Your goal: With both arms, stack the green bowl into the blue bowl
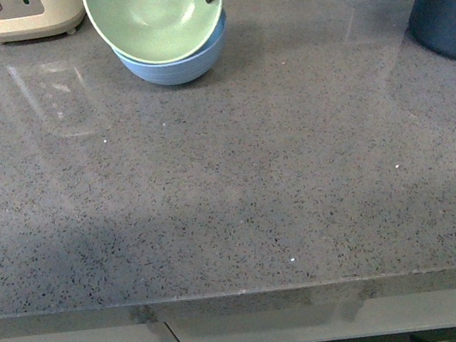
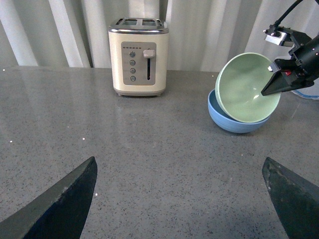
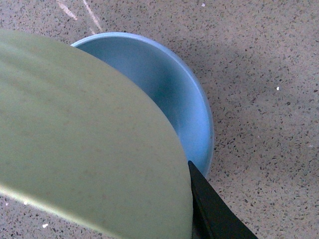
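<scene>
Left wrist view shows the right arm's jaws pinching the rim of the pale green round bowl [image 2: 245, 88], tilted halfway into the light blue round bowl [image 2: 234, 123] on the grey speckled surface [image 2: 149, 149], not yet flat, while the left jaws hang wide open, holding nothing.

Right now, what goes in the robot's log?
right gripper: holding green bowl | bowl: tilted in blue bowl | left gripper: open

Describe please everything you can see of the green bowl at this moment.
The green bowl is pale mint, round, matte and looks like plastic, and it is empty. It is strongly tilted, its opening turned toward the front camera, with its lower part sitting inside the blue bowl on the grey counter. The right gripper is shut on its rim. It is not yet seated level.
</scene>
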### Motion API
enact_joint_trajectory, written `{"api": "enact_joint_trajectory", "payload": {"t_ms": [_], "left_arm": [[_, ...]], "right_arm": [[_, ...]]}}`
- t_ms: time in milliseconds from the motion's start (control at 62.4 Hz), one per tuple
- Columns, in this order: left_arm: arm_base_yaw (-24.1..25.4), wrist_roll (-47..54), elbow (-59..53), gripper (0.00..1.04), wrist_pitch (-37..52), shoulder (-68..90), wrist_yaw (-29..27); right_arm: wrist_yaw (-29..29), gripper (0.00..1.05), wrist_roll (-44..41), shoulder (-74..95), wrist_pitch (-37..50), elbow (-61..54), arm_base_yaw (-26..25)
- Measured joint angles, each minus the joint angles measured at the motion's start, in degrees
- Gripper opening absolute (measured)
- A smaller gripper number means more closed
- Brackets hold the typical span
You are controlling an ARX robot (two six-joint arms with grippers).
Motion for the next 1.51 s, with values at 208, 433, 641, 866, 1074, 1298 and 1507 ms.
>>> {"api": "enact_joint_trajectory", "payload": {"t_ms": [208,433,641,866,1074,1298,1507], "left_arm": [[0.0,0.0,0.0,0.98,0.0,0.0,0.0],[0.0,0.0,0.0,0.98,0.0,0.0,0.0],[0.0,0.0,0.0,0.98,0.0,0.0,0.0],[0.0,0.0,0.0,0.98,0.0,0.0,0.0],[0.0,0.0,0.0,0.98,0.0,0.0,0.0],[0.0,0.0,0.0,0.98,0.0,0.0,0.0],[0.0,0.0,0.0,0.98,0.0,0.0,0.0]], "right_arm": [[-1.2,0.12,0.7,0.6,-1.1,1.8,0.0],[-2.2,0.44,1.3,0.6,-1.8,2.6,-0.4],[-2.0,0.83,1.7,-2.6,0.5,-3.0,-2.3],[-0.8,0.95,2.6,-16.0,5.8,-19.4,-7.0],[0.9,0.95,3.6,-31.1,8.0,-36.9,-12.2],[3.1,0.95,5.6,-48.6,6.9,-56.4,-17.3],[3.7,0.95,7.8,-64.0,2.8,-70.4,-18.6]]}}
